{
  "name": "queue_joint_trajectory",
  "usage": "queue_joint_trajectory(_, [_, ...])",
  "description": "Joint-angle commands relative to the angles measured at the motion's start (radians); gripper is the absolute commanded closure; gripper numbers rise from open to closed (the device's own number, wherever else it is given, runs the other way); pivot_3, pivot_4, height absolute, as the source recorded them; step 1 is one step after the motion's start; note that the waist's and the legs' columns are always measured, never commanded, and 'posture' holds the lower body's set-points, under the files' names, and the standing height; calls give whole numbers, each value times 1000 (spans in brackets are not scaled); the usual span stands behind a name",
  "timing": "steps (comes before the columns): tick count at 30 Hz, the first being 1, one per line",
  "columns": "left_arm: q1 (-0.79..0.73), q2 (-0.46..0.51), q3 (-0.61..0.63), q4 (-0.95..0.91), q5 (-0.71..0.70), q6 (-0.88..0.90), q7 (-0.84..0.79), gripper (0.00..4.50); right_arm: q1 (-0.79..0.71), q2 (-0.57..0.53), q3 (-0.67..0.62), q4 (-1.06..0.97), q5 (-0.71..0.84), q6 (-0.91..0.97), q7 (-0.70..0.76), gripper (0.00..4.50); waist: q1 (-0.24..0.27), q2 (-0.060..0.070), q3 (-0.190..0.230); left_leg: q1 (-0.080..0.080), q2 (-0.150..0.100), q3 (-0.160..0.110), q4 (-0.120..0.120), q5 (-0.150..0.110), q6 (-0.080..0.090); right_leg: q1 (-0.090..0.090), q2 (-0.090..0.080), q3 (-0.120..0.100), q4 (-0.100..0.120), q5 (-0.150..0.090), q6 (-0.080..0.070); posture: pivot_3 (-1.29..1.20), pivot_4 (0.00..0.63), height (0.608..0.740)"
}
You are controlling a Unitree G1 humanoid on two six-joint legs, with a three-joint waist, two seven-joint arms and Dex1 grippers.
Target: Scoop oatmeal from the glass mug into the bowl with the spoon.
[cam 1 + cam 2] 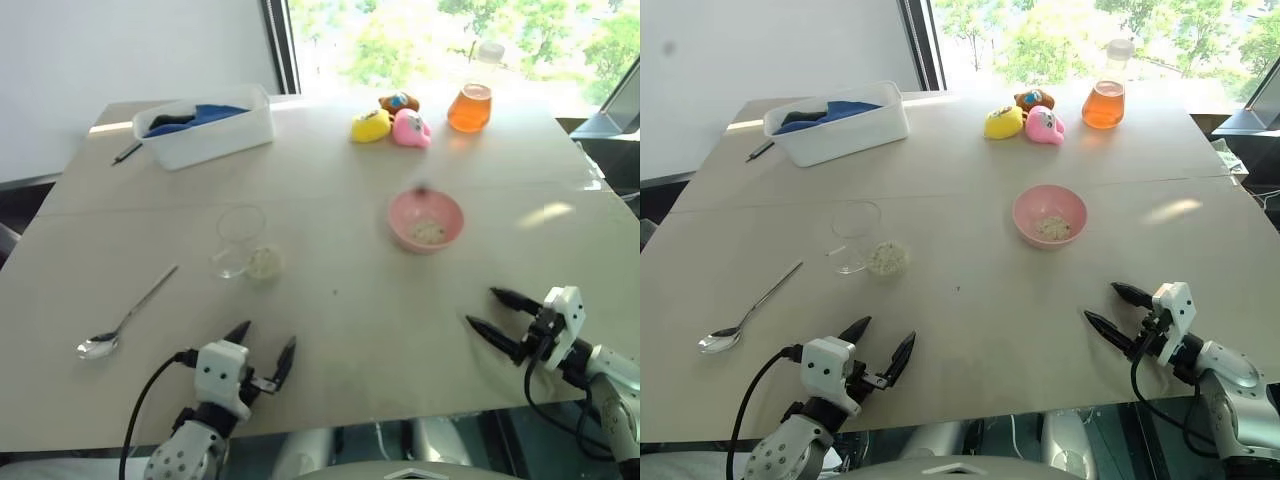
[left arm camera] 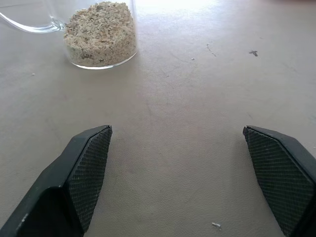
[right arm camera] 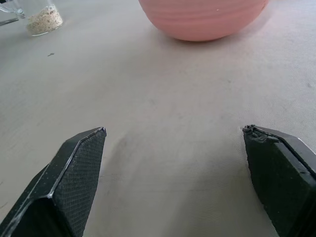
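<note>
The glass mug stands left of the table's middle, with pale oatmeal in its bottom; the left wrist view shows the oatmeal close up. The pink bowl sits to its right and holds a small clump of oatmeal. The silver spoon lies flat at the near left, head toward me. My left gripper hovers open and empty, nearer to me than the mug and right of the spoon. My right gripper is open and empty at the near right, pointing toward the bowl.
A white tub with blue cloth and a dark pen sit at the far left. Small toys and an orange-liquid flask stand at the far edge. The table's front edge runs just under both grippers.
</note>
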Motion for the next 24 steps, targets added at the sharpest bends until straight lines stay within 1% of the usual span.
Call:
queue_joint_trajectory(1, [-8,15,3,-3,14,-35,-9,33,-3,-18,-25,-16,17,-3,15,0,0,0,0,0,0,0,0,0,0,0,0,0,0,0,0,0,150,740])
queue_joint_trajectory(4, [-20,11,-2,-4,-4,-38,-14,33,-11,-30,-24,6,14,-8,30,0,0,0,0,0,0,0,0,0,0,0,0,0,0,0,0,0,150,740])
queue_joint_trajectory(24, [-35,17,-11,10,6,-46,-10,33,-43,-35,-12,61,0,-35,64,0,0,0,0,0,0,0,0,0,0,0,0,0,0,0,0,0,150,740])
